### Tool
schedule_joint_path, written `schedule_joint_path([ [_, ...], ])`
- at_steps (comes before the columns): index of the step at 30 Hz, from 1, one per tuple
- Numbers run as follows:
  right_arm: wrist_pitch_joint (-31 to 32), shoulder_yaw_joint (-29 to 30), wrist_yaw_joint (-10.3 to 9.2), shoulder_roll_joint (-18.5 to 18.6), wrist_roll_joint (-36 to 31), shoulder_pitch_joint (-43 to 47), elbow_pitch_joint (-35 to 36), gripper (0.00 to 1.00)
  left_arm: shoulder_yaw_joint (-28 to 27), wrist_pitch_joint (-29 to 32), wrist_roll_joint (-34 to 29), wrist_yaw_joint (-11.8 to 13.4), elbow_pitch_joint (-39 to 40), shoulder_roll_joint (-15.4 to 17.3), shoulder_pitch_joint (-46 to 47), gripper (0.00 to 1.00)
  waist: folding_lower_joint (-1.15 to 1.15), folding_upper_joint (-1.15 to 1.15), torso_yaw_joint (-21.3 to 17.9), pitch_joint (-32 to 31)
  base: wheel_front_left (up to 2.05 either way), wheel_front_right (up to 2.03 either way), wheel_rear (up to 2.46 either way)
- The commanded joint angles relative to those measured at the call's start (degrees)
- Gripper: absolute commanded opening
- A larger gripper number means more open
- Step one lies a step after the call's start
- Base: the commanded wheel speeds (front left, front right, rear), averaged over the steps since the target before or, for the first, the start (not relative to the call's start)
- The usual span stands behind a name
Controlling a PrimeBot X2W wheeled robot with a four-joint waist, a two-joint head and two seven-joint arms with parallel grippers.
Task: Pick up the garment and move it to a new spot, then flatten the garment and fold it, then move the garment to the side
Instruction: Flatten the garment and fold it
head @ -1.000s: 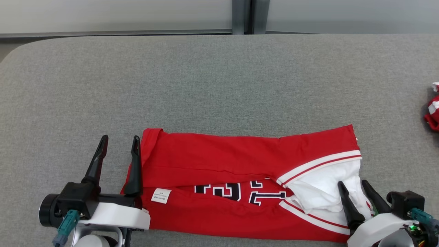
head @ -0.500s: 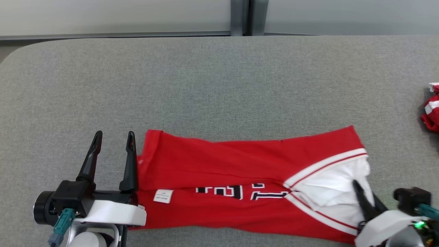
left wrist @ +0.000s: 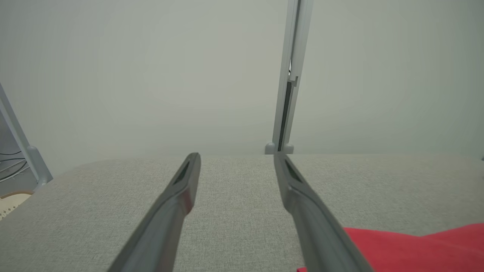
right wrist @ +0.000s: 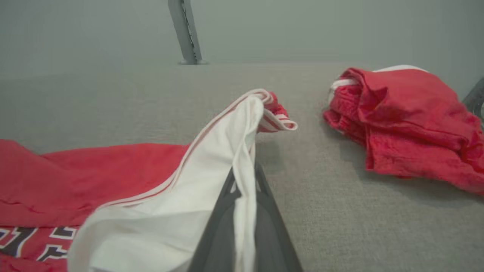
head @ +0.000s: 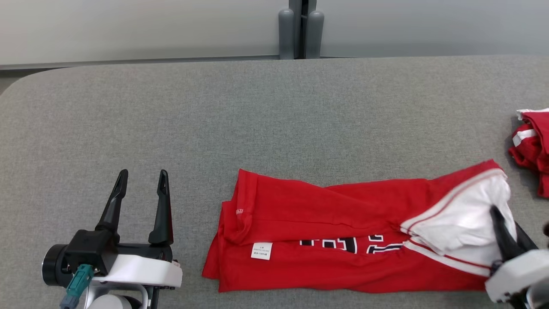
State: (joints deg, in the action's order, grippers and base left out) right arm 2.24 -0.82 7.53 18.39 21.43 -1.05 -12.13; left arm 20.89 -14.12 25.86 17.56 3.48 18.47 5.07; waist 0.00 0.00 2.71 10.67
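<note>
Garment [head: 326, 223], red, lies folded on the grey table [head: 257, 120] toward five o'clock. Right gripper [head: 505, 227], low at four o'clock, pinches its white end, seemingly raised slightly. Left gripper [head: 139, 182] rests spread wide at eight o'clock, apart from it.

Two grippers, left gripper [head: 143, 172] and right gripper [right wrist: 245, 173]; one garment [head: 326, 206]; one red heap [head: 532, 150], possibly several pieces.

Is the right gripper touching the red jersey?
Touching. In the right wrist view the right gripper is shut on the red jersey, white fabric pinched between its fingers.
</note>
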Motion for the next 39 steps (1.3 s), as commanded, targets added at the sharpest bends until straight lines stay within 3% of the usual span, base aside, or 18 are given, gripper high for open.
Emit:
schedule_joint_path([
  [1,0.73,-1.10,-0.09,-0.36,-0.33,-1.05,2.22,0.00,-0.16,0.13,0.46,0.28,-0.23,0.27,-0.46,1.00,0.00,0.00,-0.04,-0.59,0.00,0.00,0.00],
  [6,4.90,-9.62,-0.05,-2.55,-1.79,-4.38,10.87,0.00,0.05,0.62,0.64,0.50,-0.40,0.40,-1.02,1.00,0.00,0.00,0.12,-2.28,0.00,0.00,0.00],
  [10,6.94,-19.31,-0.05,-6.20,0.24,-8.19,11.70,0.00,0.32,1.02,0.75,0.43,-0.16,0.58,-0.74,1.00,0.00,0.00,0.94,-2.84,0.00,0.00,0.00],
  [17,5.10,-34.40,-0.05,-12.77,5.15,-15.35,2.67,0.00,1.48,1.15,0.56,-0.19,-0.18,-0.01,0.38,1.00,0.00,0.00,4.08,-2.01,0.00,0.00,0.00],
  [25,0.31,-39.00,-0.05,-14.90,9.22,-19.85,-9.78,0.00,2.23,0.63,0.70,-1.17,-1.92,-0.79,2.00,1.00,0.00,0.00,6.53,-0.53,0.00,0.00,0.00],
  [26,-0.40,-39.33,-0.05,-15.02,9.65,-20.47,-10.91,0.29,2.18,0.50,0.73,-1.26,-2.11,-0.86,2.19,1.00,0.00,0.00,6.60,-0.29,0.00,0.00,0.00],
  [27,-1.12,-39.60,-0.05,-15.08,10.25,-20.96,-11.82,0.72,2.08,0.46,0.77,-1.21,-2.25,-0.90,2.49,1.00,0.00,0.00,6.61,-0.10,0.00,0.00,0.00],
  [28,-2.20,-39.89,-0.05,-15.17,10.52,-21.46,-12.42,1.00,1.91,0.31,0.79,-1.27,-2.45,-0.88,2.70,1.00,0.00,0.00,6.58,0.00,0.00,0.00,0.00],
  [34,-9.54,-41.39,-0.05,-15.23,12.11,-24.59,-10.86,1.00,1.23,-0.15,0.50,-1.15,-3.21,-0.79,2.97,1.00,0.00,0.00,5.26,0.44,0.00,0.00,0.00],
  [39,-14.62,-36.06,-0.05,-12.87,10.91,-25.68,-7.05,1.00,0.82,-0.45,0.24,-1.17,-3.55,-0.58,2.90,1.00,0.00,0.00,3.29,0.05,0.00,0.00,0.00],
])
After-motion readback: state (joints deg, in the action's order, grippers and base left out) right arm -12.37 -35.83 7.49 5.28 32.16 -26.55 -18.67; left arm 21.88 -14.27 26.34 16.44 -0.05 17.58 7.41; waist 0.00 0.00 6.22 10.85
